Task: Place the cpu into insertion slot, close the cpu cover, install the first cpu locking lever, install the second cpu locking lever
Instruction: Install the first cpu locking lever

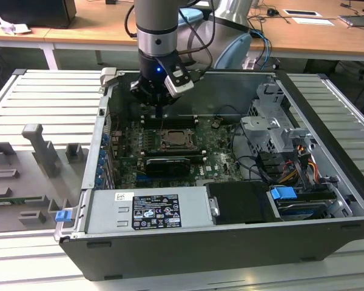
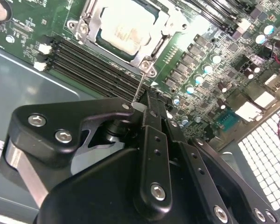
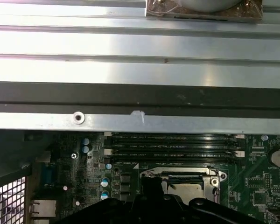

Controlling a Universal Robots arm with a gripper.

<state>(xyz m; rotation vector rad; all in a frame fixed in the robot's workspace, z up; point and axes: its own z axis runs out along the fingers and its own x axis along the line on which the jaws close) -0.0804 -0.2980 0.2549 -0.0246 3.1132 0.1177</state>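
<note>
The cpu (image 2: 125,22) lies flat in the socket on the green motherboard (image 2: 23,28), its pale metal top facing up. The cpu cover (image 2: 155,43) lies down around it as a silvery frame. In the exterior view the socket (image 1: 179,140) sits mid-board, and my gripper (image 1: 159,114) hangs just behind it, near the case's back wall. In the second wrist view my gripper (image 2: 149,99) has its fingers pressed together, shut. A thin locking lever (image 2: 139,84) rises from the socket's corner and ends right beside the fingertips. Whether it is pinched I cannot tell.
Black memory slots (image 2: 84,63) run between the socket and the gripper. The open case (image 1: 327,176) has a drive cage and cables at the exterior view's right and a power supply (image 1: 151,209) in front. Grey fixtures (image 1: 39,148) stand on the ribbed table at the left.
</note>
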